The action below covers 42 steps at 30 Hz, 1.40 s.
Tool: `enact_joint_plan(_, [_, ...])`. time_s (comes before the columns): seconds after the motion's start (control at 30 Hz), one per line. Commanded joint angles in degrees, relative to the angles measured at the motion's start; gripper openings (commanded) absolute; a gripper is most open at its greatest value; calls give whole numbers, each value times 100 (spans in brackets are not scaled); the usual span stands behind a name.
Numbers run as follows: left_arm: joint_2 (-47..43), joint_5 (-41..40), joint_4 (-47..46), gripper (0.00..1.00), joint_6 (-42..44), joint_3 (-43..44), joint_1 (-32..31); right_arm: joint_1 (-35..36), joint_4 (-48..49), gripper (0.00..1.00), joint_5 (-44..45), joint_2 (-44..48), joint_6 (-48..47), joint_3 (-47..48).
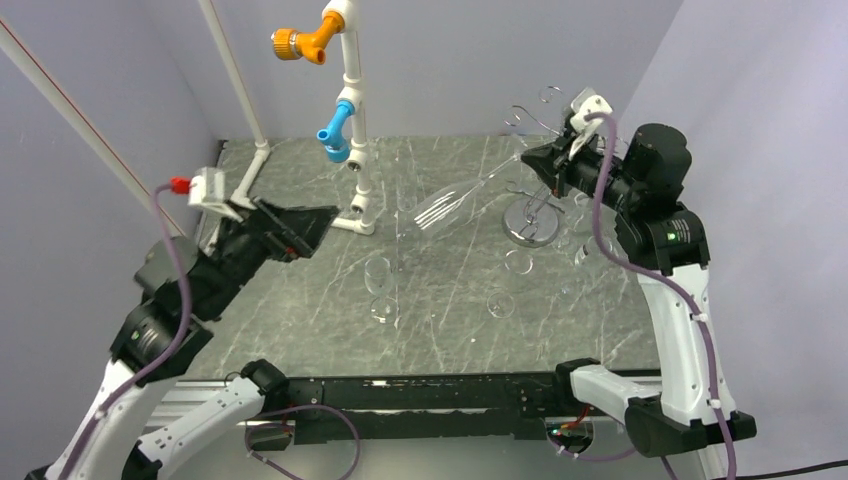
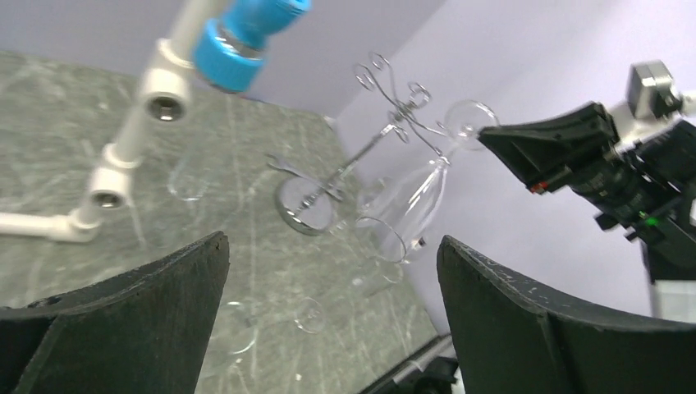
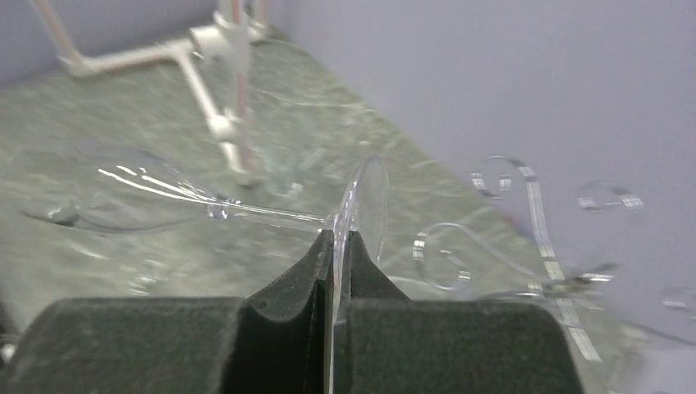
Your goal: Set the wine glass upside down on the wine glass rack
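Note:
My right gripper (image 1: 537, 160) is shut on the round foot of a clear wine glass (image 1: 440, 205) and holds it in the air. The glass lies almost level, its bowl pointing left and slightly down. In the right wrist view the pads (image 3: 316, 263) pinch the foot's edge, and the stem and bowl (image 3: 131, 193) reach away. The chrome wire rack (image 1: 530, 228) stands just below and right of the glass. Its curled arms (image 3: 533, 205) are right beside the foot. My left gripper (image 1: 305, 232) is open and empty at the left, facing the glass (image 2: 414, 201) and rack (image 2: 305, 215).
A white pipe frame (image 1: 352, 120) with orange and blue fittings stands at the back centre. Several clear glasses lie on the marble table, among them one (image 1: 378, 275) in the middle and one (image 1: 498, 303) nearer the front. Grey walls close in both sides.

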<state>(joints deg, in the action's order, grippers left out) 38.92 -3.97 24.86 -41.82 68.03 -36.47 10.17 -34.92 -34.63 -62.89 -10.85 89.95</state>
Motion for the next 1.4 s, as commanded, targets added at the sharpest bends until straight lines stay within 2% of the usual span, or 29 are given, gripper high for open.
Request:
enact_joint_plan(0.0, [-381,-1051,1032,99,224,52,22,-27,-7,0,895,132,-2634,128])
enact_joint_plan(0.07, [-417,-1121,1219,99,237,49,18,-28,-43,0,943,86,-3295,128])
enact_joint_plan(0.17, [-430,-1126,1313,99,258,20,24,-24,50,0,1042,40,-3794,25])
enact_joint_plan(0.57, [-944,-822,1076,99,56,-775,22,-31,277,0,2212,321,-4534,-789])
enact_joint_plan(0.77, [-736,-587,1232,99,194,-708,18,-26,450,0,2763,101,-4693,-817])
enact_joint_plan(1.07, [-685,-340,1215,99,104,-835,20,-28,1076,0,2824,-349,-4933,-870])
enact_joint_plan(1.37, [-832,-190,1179,100,-33,-1069,23,83,1287,0,2217,-667,-4819,-690])
